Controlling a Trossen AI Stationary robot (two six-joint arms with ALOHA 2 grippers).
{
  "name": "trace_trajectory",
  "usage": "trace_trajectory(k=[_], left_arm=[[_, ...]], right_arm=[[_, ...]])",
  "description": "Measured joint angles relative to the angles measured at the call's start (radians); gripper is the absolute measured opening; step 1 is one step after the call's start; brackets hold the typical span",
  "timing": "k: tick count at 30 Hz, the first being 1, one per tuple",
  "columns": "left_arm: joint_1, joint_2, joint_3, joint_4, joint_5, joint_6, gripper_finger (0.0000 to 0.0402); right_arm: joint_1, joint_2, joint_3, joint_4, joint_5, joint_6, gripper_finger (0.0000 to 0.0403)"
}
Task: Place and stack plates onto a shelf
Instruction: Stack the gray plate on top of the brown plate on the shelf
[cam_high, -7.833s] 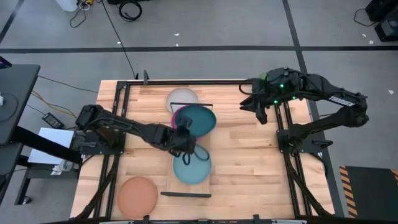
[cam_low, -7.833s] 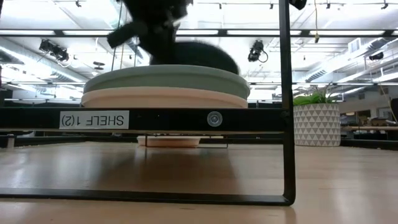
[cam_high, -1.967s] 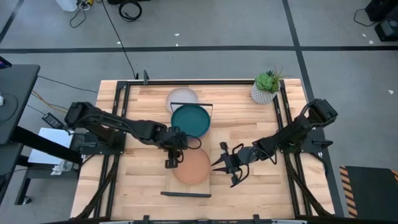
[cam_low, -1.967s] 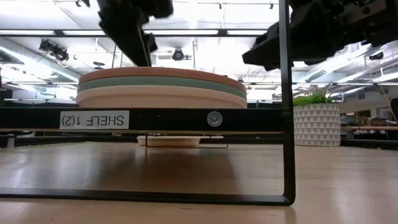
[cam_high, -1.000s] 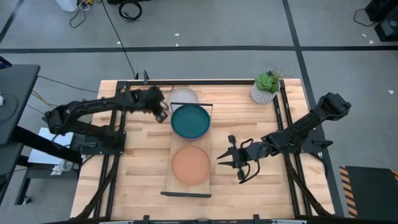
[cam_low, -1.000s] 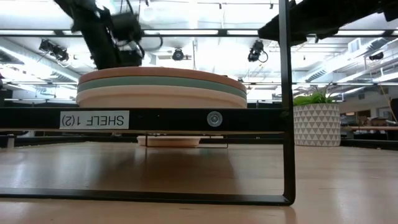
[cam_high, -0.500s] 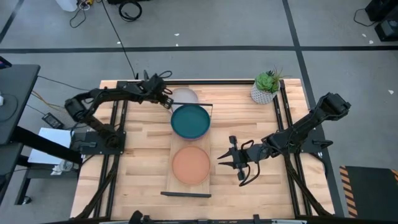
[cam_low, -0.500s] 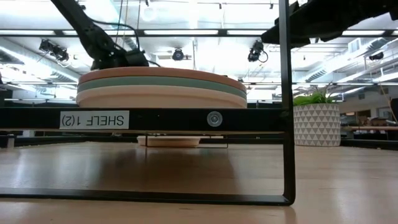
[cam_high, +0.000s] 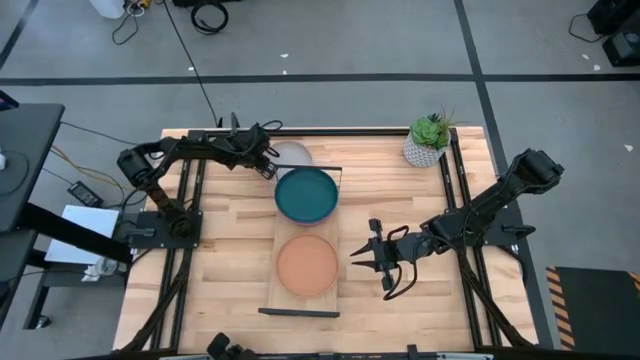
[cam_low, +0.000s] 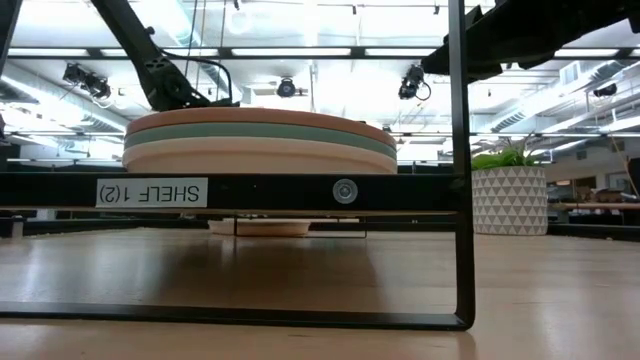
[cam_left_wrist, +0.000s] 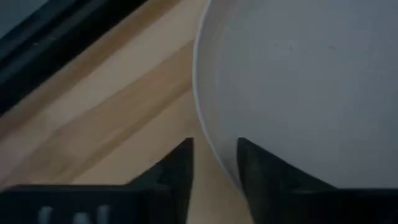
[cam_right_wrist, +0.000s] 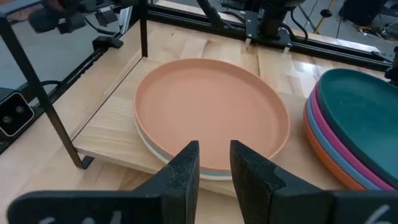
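With the peach-tan plate (cam_high: 307, 264) newly left atop the near stack on the shelf (cam_high: 336, 243), the left hand (cam_high: 264, 160) has swung to the pale grey plate (cam_high: 293, 154) on the worktop (cam_high: 230, 260), its slightly parted fingers straddling the rim, presumably the next pick, while the right hand (cam_high: 362, 257) waits part-open beside the shelf.

The table (cam_high: 390, 210) is light slatted wood with visible grain and a soft satin sheen; in the low view its surface (cam_low: 320, 270) reflects the ceiling lights faintly. The shelf (cam_high: 340, 290) is a paler smooth wood plank, its end frames (cam_low: 459, 160) thin black metal with a dull finish. The plates are all matt and smooth: the peach-tan plate (cam_right_wrist: 211, 112) has an even, chalky surface, the dark teal plate (cam_right_wrist: 367, 112) and the pale grey plate (cam_left_wrist: 298, 81) likewise show no gloss. Near the far right corner, the plant pot (cam_low: 510, 200) looks like matt white ceramic with a grey triangle pattern. Both arms (cam_high: 480, 215) are dark, matt, plastic-looking.
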Motion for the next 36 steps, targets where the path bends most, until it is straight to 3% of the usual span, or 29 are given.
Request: trace_trajectory(k=[6,15,25,32,36], left_arm=[[0.035,-0.003,0.004,0.0,-0.01,0.05,0.0017],[0.091,-0.125,0.088,-0.199,0.053,0.086,0.0014],[0.083,-0.324,0.335,-0.425,0.106,0.105,0.0013],[0.068,-0.386,0.516,-0.568,0.25,0.078,0.0013],[-0.001,-0.402,0.593,-0.635,0.449,0.076,0.0013]], right_arm=[[0.001,0.0,0.0,0.0,0.005,-0.001,0.0096],[0.001,0.0,0.0,-0.009,0.015,-0.001,0.0096],[0.004,0.001,0.0,-0.022,0.026,0.0,0.0096],[0.005,0.001,0.0,-0.025,0.026,-0.001,0.0096],[0.005,0.001,0.0,-0.029,0.026,0.002,0.0096]])
